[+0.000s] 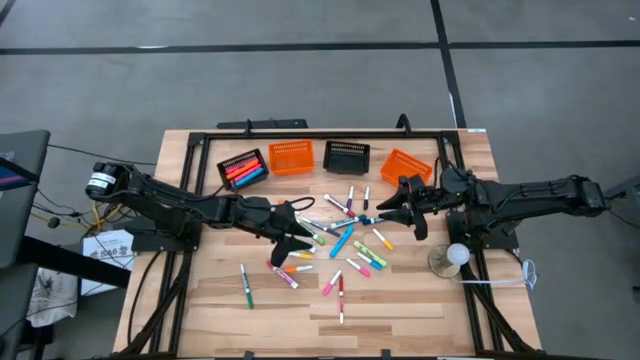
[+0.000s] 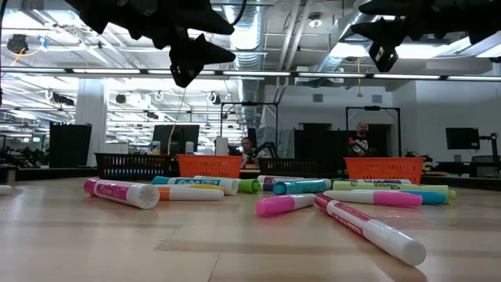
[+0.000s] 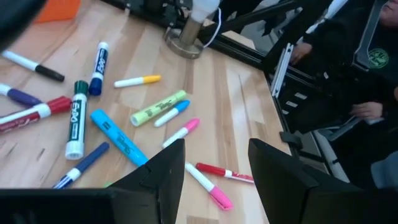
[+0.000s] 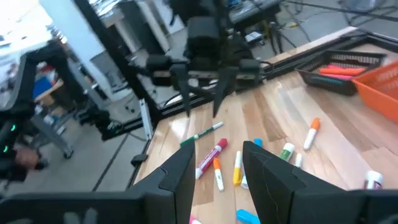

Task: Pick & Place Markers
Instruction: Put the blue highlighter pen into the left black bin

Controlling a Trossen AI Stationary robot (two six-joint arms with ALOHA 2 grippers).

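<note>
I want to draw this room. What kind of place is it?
Probably a robot lab or workshop: a wooden table inside a black frame, ceiling pipes overhead, and desks with monitors behind the scattered markers.

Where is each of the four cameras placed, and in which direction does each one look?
High view: above the table, looking straight down; both arms, left gripper, right gripper, markers.
Low view: at table-top height, looking level across the markers toward the baskets; both arms hang overhead.
Left wrist view: past its own open fingers, over markers.
Right wrist view: past its own fingers, toward the left arm.
Shared: the high and low views both show the orange baskets.
</note>
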